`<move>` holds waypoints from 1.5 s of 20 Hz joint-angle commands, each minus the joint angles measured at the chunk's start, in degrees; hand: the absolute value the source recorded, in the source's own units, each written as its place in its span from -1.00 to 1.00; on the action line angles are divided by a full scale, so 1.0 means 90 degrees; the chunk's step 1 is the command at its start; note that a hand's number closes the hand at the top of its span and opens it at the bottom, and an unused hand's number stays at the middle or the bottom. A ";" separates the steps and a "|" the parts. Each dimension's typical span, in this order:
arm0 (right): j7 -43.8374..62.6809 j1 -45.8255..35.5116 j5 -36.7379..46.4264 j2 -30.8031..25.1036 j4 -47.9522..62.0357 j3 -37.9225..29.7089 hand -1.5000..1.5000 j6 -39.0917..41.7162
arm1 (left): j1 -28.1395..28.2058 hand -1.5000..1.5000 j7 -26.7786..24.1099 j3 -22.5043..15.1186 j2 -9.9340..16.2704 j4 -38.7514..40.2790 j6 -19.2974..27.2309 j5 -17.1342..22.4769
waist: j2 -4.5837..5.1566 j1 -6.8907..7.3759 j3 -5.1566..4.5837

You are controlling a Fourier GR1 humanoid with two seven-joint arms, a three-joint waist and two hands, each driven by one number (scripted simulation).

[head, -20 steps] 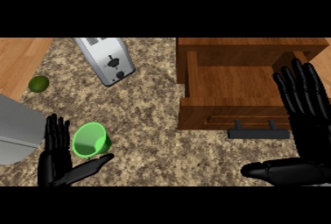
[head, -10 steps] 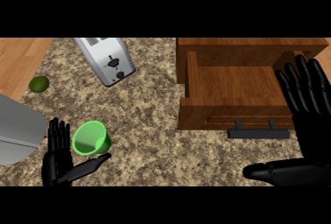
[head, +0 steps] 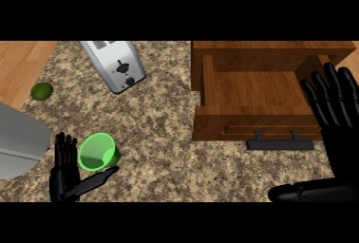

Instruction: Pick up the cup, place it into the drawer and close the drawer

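Over the last second little has shifted: the right hand (head: pixel 335 102) has crept slightly to the right and down beside the open drawer (head: pixel 256 95), fingers spread straight, holding nothing. The green cup (head: pixel 98 152) still stands on the surface, not yet lifted. The left hand (head: pixel 69 171) flanks it, fingers straight, thumb reaching under the cup, apparently touching without closing.
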 commanded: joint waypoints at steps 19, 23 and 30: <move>0.0054 -0.0290 -0.0033 0.0037 0.0141 -0.0093 -1.00 -0.0032 | -0.0871 -1.00 -0.1244 0.0181 -0.0115 0.1925 -0.0576 0.0346 | 0.0000 0.0003 -0.0001; 0.0416 -0.0323 -0.0068 0.0066 -0.0148 -0.0015 -1.00 -0.0144 | -0.1062 -1.00 -0.1119 0.0344 0.0175 0.2169 -0.0890 0.0559 | 0.0000 -0.0001 -0.0002; -0.0031 -0.0089 -0.0021 0.0039 0.0103 -0.0031 -1.00 0.0083 | -0.1700 -1.00 -0.1539 0.0459 0.0317 0.3223 -0.1925 0.0798 | 0.0005 -0.0020 -0.0004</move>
